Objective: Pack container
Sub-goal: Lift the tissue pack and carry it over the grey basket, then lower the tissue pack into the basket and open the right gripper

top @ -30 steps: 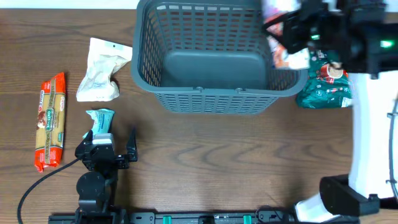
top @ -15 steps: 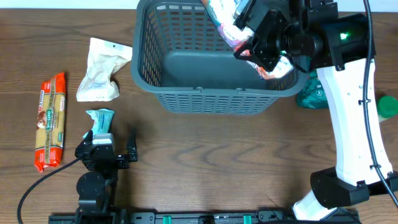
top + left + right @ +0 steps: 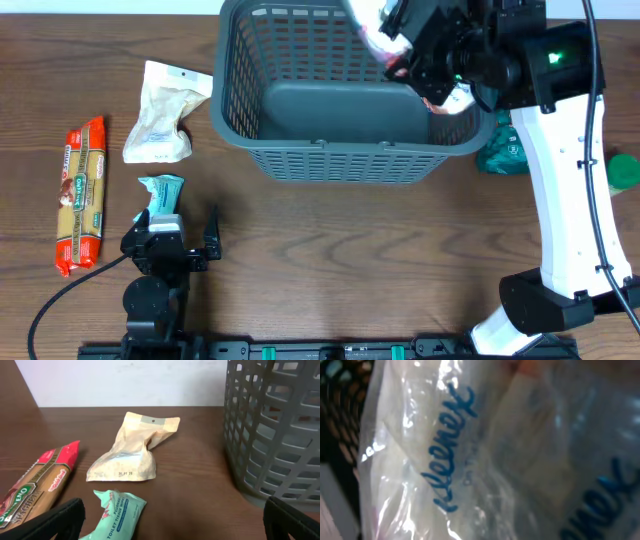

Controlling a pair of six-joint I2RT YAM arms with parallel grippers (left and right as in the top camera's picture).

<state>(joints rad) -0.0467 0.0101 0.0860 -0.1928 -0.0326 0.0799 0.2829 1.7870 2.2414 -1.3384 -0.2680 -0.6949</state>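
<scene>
Nearest you, toward the near-left corner of the surface, your left tool [image 3: 175,517] rests low with its jaws spread wide and nothing between them. It faces the teal tissue pack [image 3: 117,515] just ahead, likely parked there to take that pack when its turn comes. By the left edge the spaghetti packet [image 3: 82,195] lies lengthwise, and beyond the tissue pack a crumpled beige pouch [image 3: 165,112] lies flat. The three sit apart from one another, so each can be picked singly. The container [image 3: 330,155] stands at the middle of the far edge, and the floor you can see is bare. Your right tool [image 3: 428,55] hangs over its far-right corner, clenched on a clear Kleenex pack [image 3: 470,460]. I judge it is held above the rim to clear the wall before release. A green bag [image 3: 500,155] waits just outside the container's right wall.
</scene>
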